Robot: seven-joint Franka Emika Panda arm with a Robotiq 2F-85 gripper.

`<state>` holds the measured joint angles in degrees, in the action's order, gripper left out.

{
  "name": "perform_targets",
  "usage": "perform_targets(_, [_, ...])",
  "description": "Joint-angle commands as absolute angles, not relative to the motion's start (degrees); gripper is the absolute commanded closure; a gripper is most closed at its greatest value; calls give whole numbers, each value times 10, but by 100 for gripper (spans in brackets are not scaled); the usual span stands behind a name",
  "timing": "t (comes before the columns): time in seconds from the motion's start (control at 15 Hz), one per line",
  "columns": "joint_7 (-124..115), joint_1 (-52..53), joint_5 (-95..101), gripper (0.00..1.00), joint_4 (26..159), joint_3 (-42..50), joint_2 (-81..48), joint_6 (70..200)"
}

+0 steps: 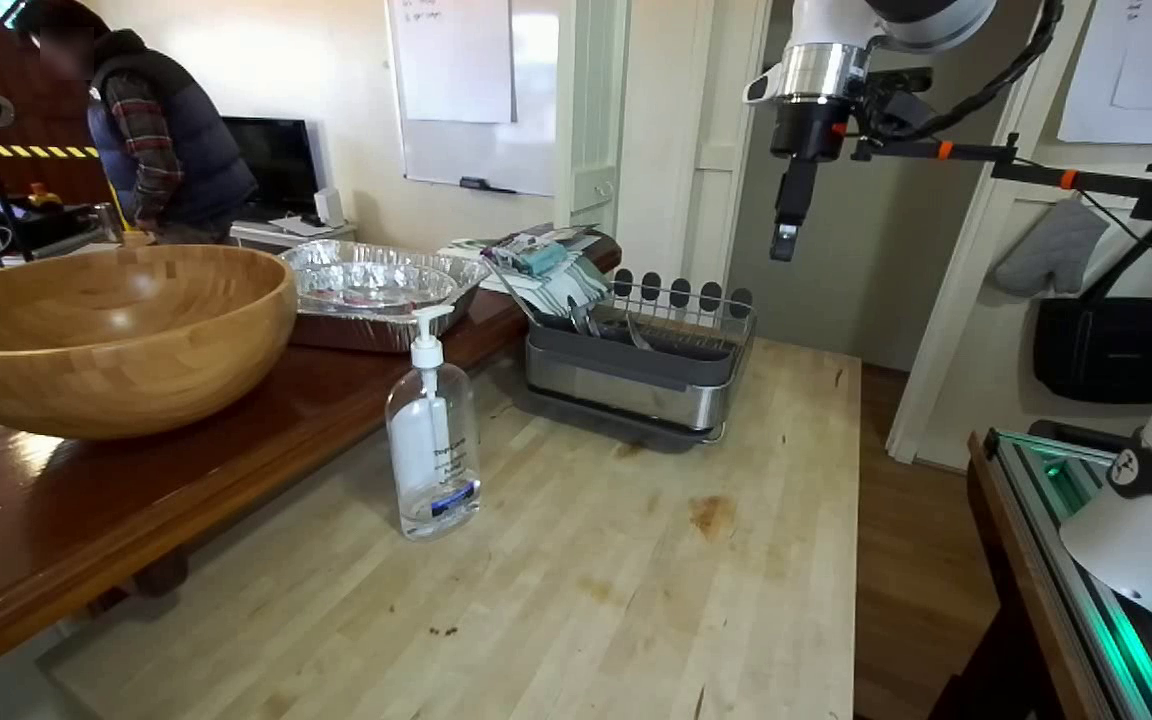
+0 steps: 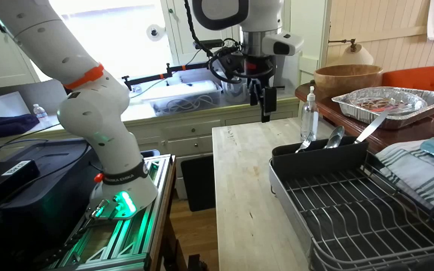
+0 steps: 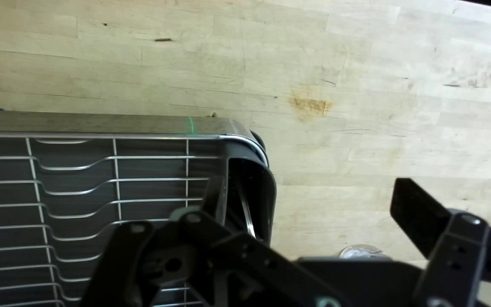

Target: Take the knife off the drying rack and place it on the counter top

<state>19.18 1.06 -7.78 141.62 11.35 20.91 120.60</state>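
The grey drying rack (image 1: 626,385) stands on the light wooden counter top (image 1: 636,590); both also show in the wrist view. Its dark utensil holder (image 2: 318,160) carries a fork (image 2: 306,142), a spoon (image 2: 335,136) and a long slim greyish piece (image 2: 373,126) leaning outward. That piece may be the knife; no dark handle shows, so I cannot tell. My gripper (image 1: 784,240) hangs in the air well above the counter, pointing down. In the wrist view the gripper (image 3: 309,196) is open and empty, its left finger overlapping the rack's holder end.
A clear soap bottle (image 1: 433,450) with a white pump stands on the counter near the rack. A brown table (image 1: 356,400) alongside holds a wooden bowl (image 1: 116,340), foil trays (image 2: 394,107) and a striped towel (image 2: 413,169). A person (image 1: 161,140) stands in the background.
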Motion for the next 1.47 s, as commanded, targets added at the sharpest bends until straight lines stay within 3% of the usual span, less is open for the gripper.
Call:
perform_targets(0.0, [195,0,-82,0,1415,104,208,1204])
perform_targets(0.27, [197,-6,-83,0,1406,107,194,1228])
perform_targets(0.87, [220,-2,-120,0,1379,120,130,1459])
perform_targets(1.4, [374,48,-265,0,1302,123,7,1574])
